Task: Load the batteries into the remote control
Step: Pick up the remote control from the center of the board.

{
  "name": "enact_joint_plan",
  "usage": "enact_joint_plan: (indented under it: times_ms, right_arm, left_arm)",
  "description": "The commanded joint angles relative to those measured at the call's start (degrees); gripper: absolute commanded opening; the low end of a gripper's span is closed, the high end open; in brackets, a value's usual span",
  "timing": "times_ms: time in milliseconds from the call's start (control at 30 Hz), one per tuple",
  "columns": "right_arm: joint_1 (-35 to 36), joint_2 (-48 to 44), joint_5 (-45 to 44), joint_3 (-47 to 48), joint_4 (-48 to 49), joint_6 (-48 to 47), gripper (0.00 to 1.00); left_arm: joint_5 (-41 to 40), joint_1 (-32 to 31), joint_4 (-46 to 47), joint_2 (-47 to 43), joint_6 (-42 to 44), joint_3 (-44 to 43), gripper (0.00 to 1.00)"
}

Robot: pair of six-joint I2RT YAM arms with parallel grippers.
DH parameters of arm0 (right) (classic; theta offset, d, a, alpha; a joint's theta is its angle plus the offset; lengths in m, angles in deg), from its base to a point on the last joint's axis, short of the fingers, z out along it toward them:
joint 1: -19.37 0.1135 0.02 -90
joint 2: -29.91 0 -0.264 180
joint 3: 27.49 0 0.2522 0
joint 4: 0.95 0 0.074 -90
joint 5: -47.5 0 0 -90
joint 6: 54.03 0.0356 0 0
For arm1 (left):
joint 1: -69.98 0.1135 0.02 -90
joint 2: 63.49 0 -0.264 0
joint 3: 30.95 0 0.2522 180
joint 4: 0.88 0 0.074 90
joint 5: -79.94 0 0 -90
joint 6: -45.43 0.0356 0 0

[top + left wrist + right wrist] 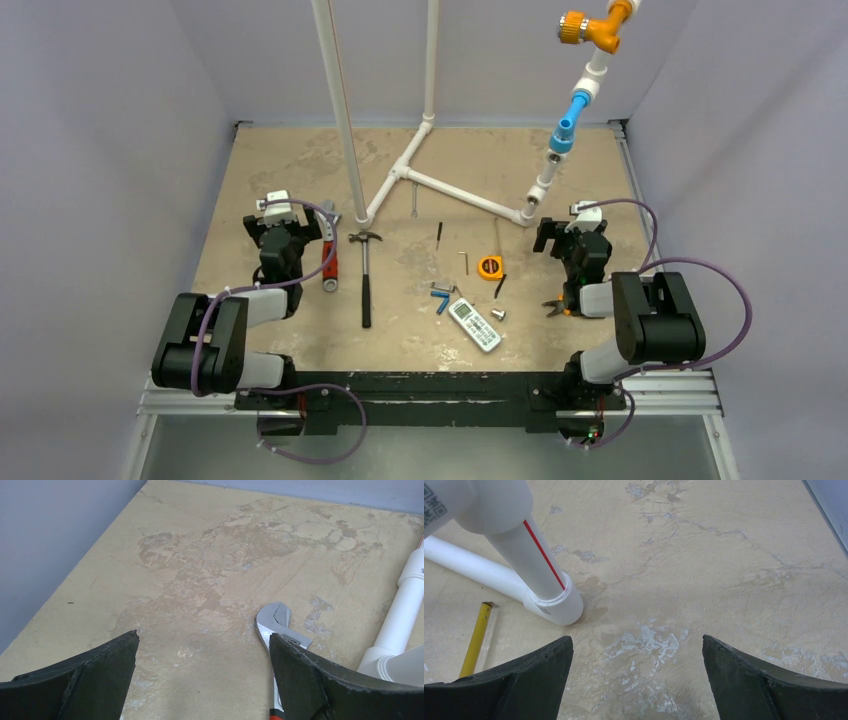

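Sits at the very start, with batteries loose on the worktop just beside the remote, left gripper and right gripper wide, empty, well apart from both; all loading left.

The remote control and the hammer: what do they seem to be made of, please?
The remote control looks like white plastic, with rows of buttons. The hammer seems to have a shiny metal head and a dark handle, material unclear.
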Motion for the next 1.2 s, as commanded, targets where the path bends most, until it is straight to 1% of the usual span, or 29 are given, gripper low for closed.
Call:
enact_joint_plan:
  times_ms: [0, 267, 333, 367, 400, 467, 500, 533, 567, 600, 700, 767, 833, 867, 933, 1033, 1067, 1167]
  right_arm:
    - [0.1, -0.3, -1.1, 0.9, 1.6, 0.7, 0.99]
    - [0.2, -0.5, -1.4, 0.8, 1.5, 0.8, 0.99]
    - [0.2, -1.6, -4.7, 0.4, 1.7, 2.4, 0.99]
    - [0.2, -3.1, -6.5, 0.7, 0.2, 3.1, 0.99]
    - [0.2, -5.2, -7.5, 1.4, -3.2, 3.5, 0.99]
    - [0.2, -9.9, -8.0, 4.8, -14.5, 4.6, 0.99]
    - [0.2, -12.0, -7.5, 6.6, -20.0, 5.3, 0.99]
    - [0.2, -13.7, -7.4, 7.7, -23.7, 6.5, 0.99]
    - [0.2, -16.3, -7.4, 8.3, -26.9, 8.2, 0.99]
    - [0.2, -18.3, -7.6, 8.6, -29.5, 9.8, 0.99]
    - [0.2, -24.7, -7.9, 9.8, -38.6, 14.4, 0.99]
    - [0.2, -28.1, -8.5, 10.8, -44.6, 17.0, 0.99]
    - [0.2, -31.3, -7.2, 12.1, -50.5, 20.4, 0.99]
    - [0.2, -32.9, -6.3, 12.4, -52.5, 22.2, 0.99]
    - [0.2, -36.5, -6.1, 13.0, -56.1, 25.4, 0.99]
    - [0.2, -41.6, -1.4, 12.8, -58.8, 25.9, 0.99]
    - [0.2, -43.3, 0.2, 12.6, -59.2, 26.0, 0.99]
    - [0.2, -45.5, 3.8, 13.2, -62.7, 26.0, 0.99]
  left_arm:
    - [0.6, 0.4, 1.3, -0.1, 1.3, 0.1, 1.0]
    - [-0.1, 0.4, 1.6, -0.2, 1.3, 0.3, 1.0]
    - [-1.4, -0.6, 3.1, -2.0, 2.5, 1.9, 1.0]
    - [-1.8, -1.8, 3.2, -4.0, 3.7, 2.5, 1.0]
    - [-4.8, -3.7, 2.1, -6.4, 4.3, 2.8, 1.0]
    - [-12.8, -7.9, -1.8, -11.7, 7.0, 2.6, 1.0]
    - [-15.9, -9.4, -4.0, -14.2, 6.8, 2.3, 1.0]
    - [-18.7, -10.7, -6.3, -16.9, 4.4, 1.9, 1.0]
    - [-20.1, -11.6, -11.7, -19.9, 1.2, 1.3, 1.0]
    - [-19.4, -12.1, -18.8, -23.1, -1.9, 0.1, 1.0]
    - [-20.4, -12.2, -44.9, -32.0, -18.0, -7.4, 1.0]
    - [-20.3, -12.3, -57.9, -35.0, -25.2, -11.9, 1.0]
    - [-19.7, -12.3, -67.8, -36.3, -32.9, -16.0, 1.0]
    - [-18.5, -12.3, -71.5, -36.7, -35.7, -16.9, 1.0]
    - [-14.5, -12.2, -75.9, -37.3, -38.0, -19.3, 1.0]
    - [-12.3, -12.2, -85.0, -37.9, -44.7, -22.9, 1.0]
    - [-11.3, -12.2, -87.5, -38.2, -45.7, -24.0, 1.0]
    - [-6.6, -12.2, -91.7, -39.6, -45.0, -26.3, 1.0]
